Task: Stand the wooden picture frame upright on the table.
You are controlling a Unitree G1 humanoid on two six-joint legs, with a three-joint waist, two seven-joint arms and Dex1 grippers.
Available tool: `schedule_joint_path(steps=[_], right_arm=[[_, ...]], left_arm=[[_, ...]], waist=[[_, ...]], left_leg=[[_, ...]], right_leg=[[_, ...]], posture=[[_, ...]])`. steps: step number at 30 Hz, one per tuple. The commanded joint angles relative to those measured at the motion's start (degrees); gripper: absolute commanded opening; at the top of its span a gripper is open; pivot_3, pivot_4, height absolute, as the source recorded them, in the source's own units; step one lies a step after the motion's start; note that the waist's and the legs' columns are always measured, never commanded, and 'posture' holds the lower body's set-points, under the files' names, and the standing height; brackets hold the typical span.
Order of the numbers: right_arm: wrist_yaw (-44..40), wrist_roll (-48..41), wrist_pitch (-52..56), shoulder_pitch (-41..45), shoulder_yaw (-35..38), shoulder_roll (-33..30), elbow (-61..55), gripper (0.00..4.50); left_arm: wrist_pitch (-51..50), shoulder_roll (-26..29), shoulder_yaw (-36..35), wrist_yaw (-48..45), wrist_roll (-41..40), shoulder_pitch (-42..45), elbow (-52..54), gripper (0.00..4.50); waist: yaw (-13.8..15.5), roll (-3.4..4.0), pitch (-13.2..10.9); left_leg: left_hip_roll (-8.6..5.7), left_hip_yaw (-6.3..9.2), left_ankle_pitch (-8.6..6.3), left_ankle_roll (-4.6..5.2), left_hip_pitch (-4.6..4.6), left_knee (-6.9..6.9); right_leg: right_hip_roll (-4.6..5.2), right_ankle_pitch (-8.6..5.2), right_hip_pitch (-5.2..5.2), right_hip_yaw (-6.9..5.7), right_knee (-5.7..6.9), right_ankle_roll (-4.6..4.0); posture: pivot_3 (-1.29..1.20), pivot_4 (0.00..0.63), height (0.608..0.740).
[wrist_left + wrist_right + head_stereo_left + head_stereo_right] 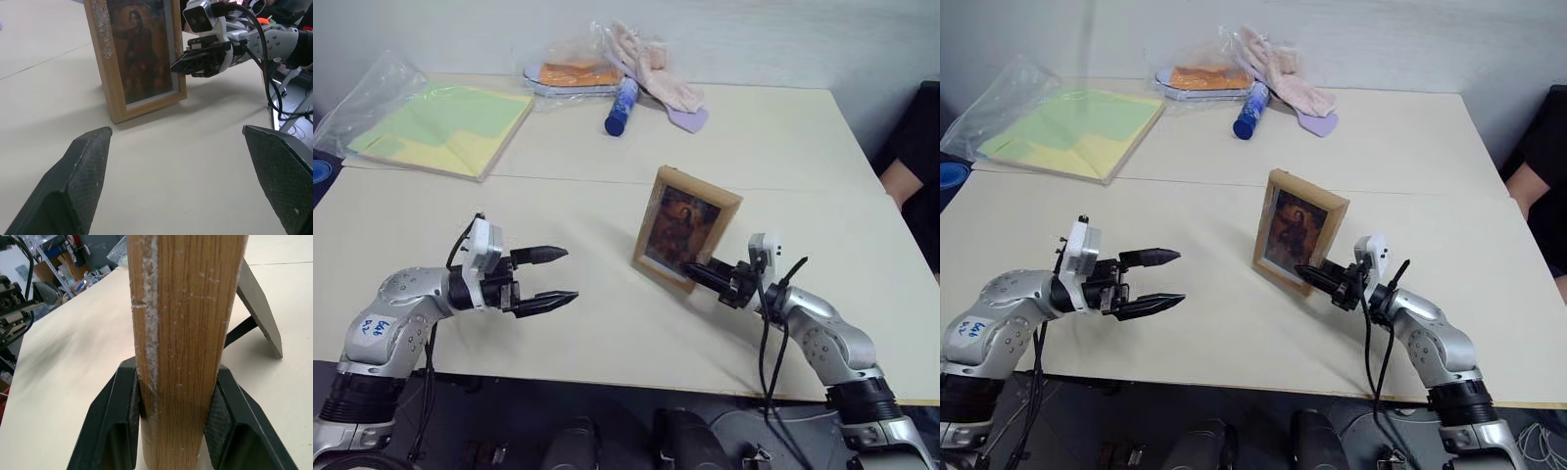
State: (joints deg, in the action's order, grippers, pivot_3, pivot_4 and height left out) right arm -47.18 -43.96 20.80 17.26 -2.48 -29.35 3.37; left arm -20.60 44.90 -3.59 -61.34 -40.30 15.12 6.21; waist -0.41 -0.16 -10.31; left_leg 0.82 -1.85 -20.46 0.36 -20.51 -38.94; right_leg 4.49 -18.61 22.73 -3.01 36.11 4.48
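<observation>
while the wooden picture frame (pixel 687 229) stands on the table (pixel 607 323), the right gripper (pixel 697 273) reaches level and clamps its edge; the left gripper (pixel 548 276), near the frame, gapes wide and empty.

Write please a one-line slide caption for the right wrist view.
Right end effector shut on the edge of the upright wooden picture frame, its fold-out stand resting on the table.

The frame (pixel 139 56) stood upright on the table (pixel 186 166) at about one o'clock, picture side showing. The right gripper (pixel 188 63) reached in from four o'clock and clamped its near edge. The left gripper's fingers (pixel 78 181) stood wide apart, touching nothing.
</observation>
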Motion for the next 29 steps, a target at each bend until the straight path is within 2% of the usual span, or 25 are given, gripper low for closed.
schedule_joint_path(steps=[1,6,8,9,16,20,23,29], right_arm=[[-0.3,3.7,-0.1,0.0,1.5,0.6,3.4,1.26],[-2.4,11.3,-6.4,-0.7,0.2,0.9,6.1,1.26],[-3.5,13.1,-9.0,-0.6,0.3,1.1,6.4,1.99],[-4.4,13.5,-9.5,-0.7,0.3,1.1,6.2,2.12],[-7.5,14.9,-11.7,-1.2,2.0,1.2,3.4,4.48],[-10.9,15.5,-13.3,-4.4,3.5,-2.2,-0.4,4.48],[-14.7,18.8,-21.3,-9.6,7.3,-8.3,-3.3,4.48],[-20.3,24.2,-42.0,-17.4,14.0,-14.7,0.0,4.48]], left_arm=[[0.2,-0.5,-1.6,-0.1,1.0,0.4,1.7,4.5],[1.8,-0.5,-2.0,-0.4,3.6,0.5,0.8,4.5],[2.7,-0.4,-2.2,-0.7,4.8,0.2,0.0,4.5],[3.1,-0.3,-2.5,-0.9,5.2,0.0,-0.5,4.5],[5.3,-0.2,-4.0,-2.1,7.7,-2.9,-3.6,4.5],[7.7,0.2,-5.4,-2.4,9.5,-5.4,-5.1,4.5],[16.2,1.1,-7.3,-2.1,15.0,-9.0,-7.3,4.5],[23.5,2.5,-10.9,-2.2,18.4,-13.5,-10.7,4.5]], waist=[[0.0,0.0,0.0],[0.0,0.0,0.0],[0.0,-0.03,0.0],[0.0,-0.03,0.0],[-0.1,-0.01,0.0],[-0.1,-0.01,0.0],[0.4,0.01,0.0],[0.2,0.01,0.0]], left_leg=[[0.0,0.0,0.0,0.0,0.01,-0.03],[0.0,-0.01,-0.01,0.02,0.09,-0.03],[0.0,-0.02,-0.01,0.02,0.1,-0.04],[0.0,-0.02,-0.01,0.02,0.11,-0.04],[-0.01,-0.03,-0.02,0.03,0.04,-0.01],[0.0,-0.03,-0.02,0.03,0.04,0.0],[-0.01,-0.03,-0.05,0.08,0.02,0.01],[-0.01,-0.06,-0.09,0.1,0.14,0.04]], right_leg=[[0.0,0.0,-0.01,0.01,0.03,0.01],[0.0,0.0,-0.07,0.03,0.06,0.01],[0.01,0.0,-0.09,0.03,0.08,0.01],[0.0,0.0,-0.1,0.03,0.07,0.01],[0.0,0.01,-0.01,0.01,0.31,0.01],[0.0,0.0,-0.01,0.01,0.31,0.01],[0.02,0.0,-0.02,0.01,0.24,0.01],[0.02,0.02,-0.15,0.0,-0.11,0.03]], posture=[[0.0,0.15,0.74],[0.0,0.15,0.74],[0.0,0.15,0.74],[0.0,0.15,0.74],[0.0,0.15,0.74],[0.0,0.15,0.74],[0.0,0.15,0.74],[0.0,0.15,0.74]])
